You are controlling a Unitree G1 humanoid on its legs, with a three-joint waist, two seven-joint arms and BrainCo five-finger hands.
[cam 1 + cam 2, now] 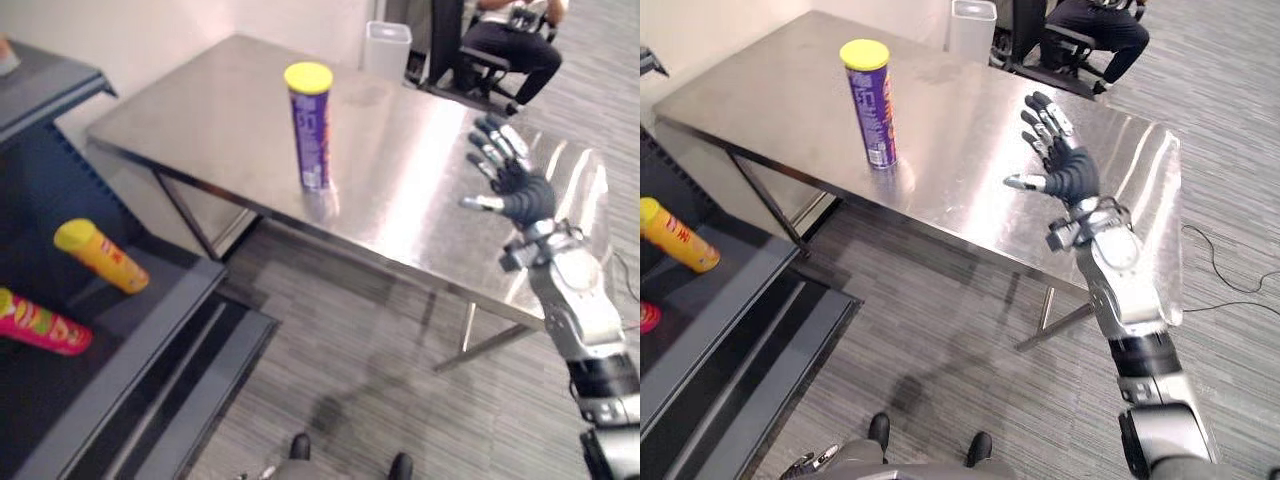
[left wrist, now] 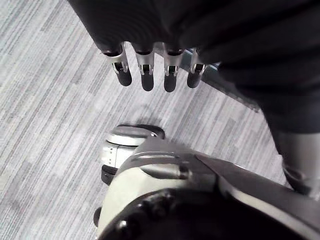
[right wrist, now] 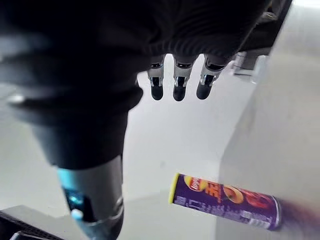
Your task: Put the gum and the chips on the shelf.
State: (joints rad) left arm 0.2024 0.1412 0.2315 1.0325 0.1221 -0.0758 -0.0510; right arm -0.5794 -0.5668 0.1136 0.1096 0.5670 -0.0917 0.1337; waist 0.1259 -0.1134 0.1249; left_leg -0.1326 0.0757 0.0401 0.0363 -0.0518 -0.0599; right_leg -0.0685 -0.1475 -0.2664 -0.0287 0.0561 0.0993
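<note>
The table (image 1: 420,200) before me is bare metal, smooth and shiny enough to mirror the chips can (image 1: 311,130), whose purple wrap looks glossy under a yellow plastic lid (image 1: 308,77). My right hand (image 1: 520,185) has silver metal fingers and a matt, ribbed dark cover. The floor (image 1: 350,360) looks like rough grey carpet.

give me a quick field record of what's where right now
purple can: upright on the steel table, yellow lid on, untouched
right hand: open, raised over the table to the can's right, apart from it
left hand: open, over the floor
shelf: dark, left of the table
on shelf: yellow can and red can, both upright
background: white bin, seated person
</note>
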